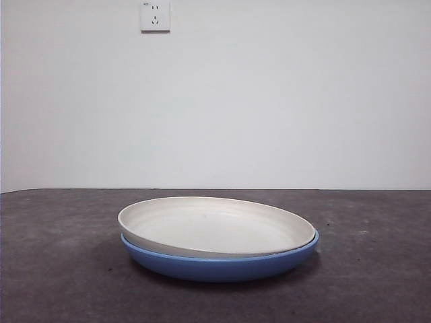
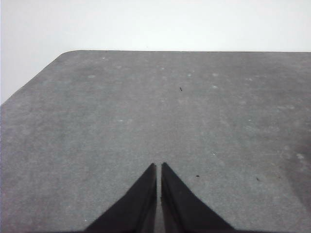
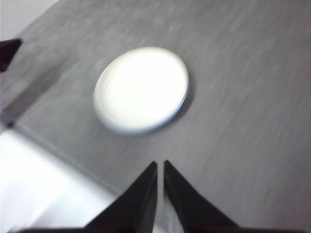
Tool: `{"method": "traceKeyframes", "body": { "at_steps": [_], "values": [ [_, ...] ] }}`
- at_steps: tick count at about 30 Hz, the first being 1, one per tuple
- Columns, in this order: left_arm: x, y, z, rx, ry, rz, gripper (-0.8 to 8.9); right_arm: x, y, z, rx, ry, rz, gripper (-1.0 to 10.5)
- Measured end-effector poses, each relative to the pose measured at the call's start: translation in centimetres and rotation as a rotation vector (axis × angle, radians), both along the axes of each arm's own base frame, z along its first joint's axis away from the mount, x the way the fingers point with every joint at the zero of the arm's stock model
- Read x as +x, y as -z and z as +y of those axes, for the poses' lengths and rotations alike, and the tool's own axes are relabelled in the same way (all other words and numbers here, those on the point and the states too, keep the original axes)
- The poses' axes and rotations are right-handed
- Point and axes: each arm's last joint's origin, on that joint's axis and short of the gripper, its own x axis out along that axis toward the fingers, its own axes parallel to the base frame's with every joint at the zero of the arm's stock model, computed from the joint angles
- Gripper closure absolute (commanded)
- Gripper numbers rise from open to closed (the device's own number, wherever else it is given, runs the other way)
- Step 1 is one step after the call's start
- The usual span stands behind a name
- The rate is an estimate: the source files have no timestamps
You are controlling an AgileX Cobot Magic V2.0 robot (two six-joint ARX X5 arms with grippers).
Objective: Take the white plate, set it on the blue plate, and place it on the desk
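Left hand [image 2: 159, 166]: you see its two black jaws drawn together, only a thin slit between them; it grips nothing; it hangs over a bare stretch of the dark grey, speckled, matte table [image 2: 155, 111], with a rounded table corner and the pale wall beyond.
Right hand [image 3: 160, 164]: its black jaws are likewise pressed together and hold nothing; it is raised well above the table and apart from the plates, which lie ahead of its tips; this picture is blurred, so you cannot read fine detail.
White plate [image 1: 215, 225]: the wide, shallow, round cream plate with a matte finish sits inside the blue one; in the front view its left rim rides a little higher than its right, so it looks slightly tilted; you cannot tell whether it is fully seated.
Blue plate [image 1: 222, 266]: the round, glossy, medium-blue plate with a low rim rests flat on the table under the white plate; from the right wrist you see only a thin blue edge along one side.
Wall: plain white; a white socket plate [image 1: 155, 15] is mounted high up, left of centre.
Other detail: a dark tip [image 3: 8, 51] shows at the edge of the right wrist picture; you cannot tell what it is.
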Motion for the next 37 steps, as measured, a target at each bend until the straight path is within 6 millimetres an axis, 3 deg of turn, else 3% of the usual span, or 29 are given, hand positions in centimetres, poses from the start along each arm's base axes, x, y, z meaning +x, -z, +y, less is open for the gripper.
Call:
{"method": "traceKeyframes", "body": {
  "at_steps": [6,11,16,19,31,37],
  "values": [
    [0.0,0.0,0.0,0.000,0.000,0.000,7.94,4.7,1.8,0.8,-0.008,0.127,-0.426,9.3],
    [0.0,0.0,0.0,0.000,0.000,0.000,7.94,7.5,6.2,0.4,-0.013,0.261,-0.674,9.3],
    [0.0,0.0,0.0,0.000,0.000,0.000,7.94,9.1,12.6,-0.2,-0.039,0.381,-0.607,9.3],
    [0.0,0.0,0.0,0.000,0.000,0.000,7.94,9.5,15.1,-0.3,-0.037,0.445,-0.560,9.3],
    [0.0,0.0,0.0,0.000,0.000,0.000,7.94,10.2,19.5,-0.8,-0.077,0.585,-0.436,9.3],
    [0.0,0.0,0.0,0.000,0.000,0.000,7.94,10.2,19.7,-0.8,-0.084,0.582,-0.412,9.3]
  ]
}}
